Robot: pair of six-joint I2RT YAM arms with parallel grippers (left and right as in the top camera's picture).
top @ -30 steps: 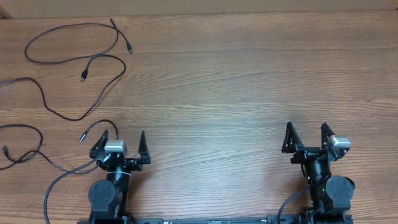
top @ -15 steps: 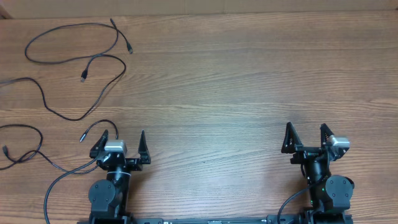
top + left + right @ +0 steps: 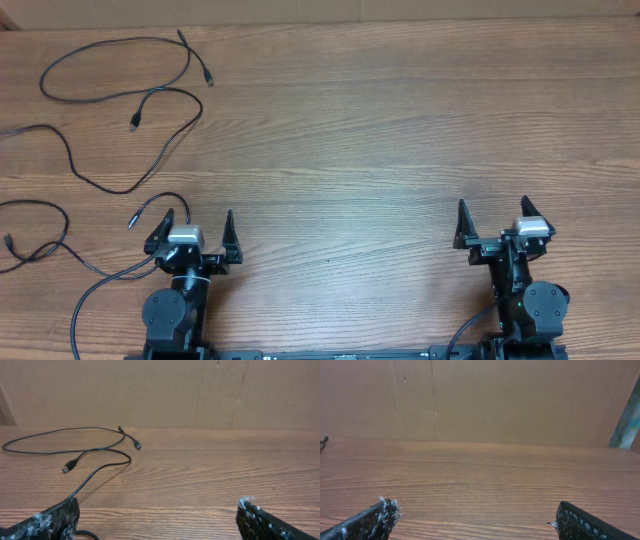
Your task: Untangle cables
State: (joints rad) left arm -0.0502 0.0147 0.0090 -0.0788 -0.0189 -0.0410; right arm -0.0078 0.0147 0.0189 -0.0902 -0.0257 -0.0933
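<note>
Several thin black cables lie loose and apart at the table's far left. One loops round to a plug, a second ends in a plug, and a third trails past my left arm to a plug. In the left wrist view two plugs lie ahead on the wood. My left gripper is open and holds nothing, with a strand running by its left finger. My right gripper is open over bare wood, far from the cables.
The wooden table stretches between and beyond both arms. A brown cardboard wall stands along its far edge. A bit of cable shows at the left edge of the right wrist view.
The right wrist has turned slightly, its camera housing shifting a little left. The left arm and the cables have not moved.
</note>
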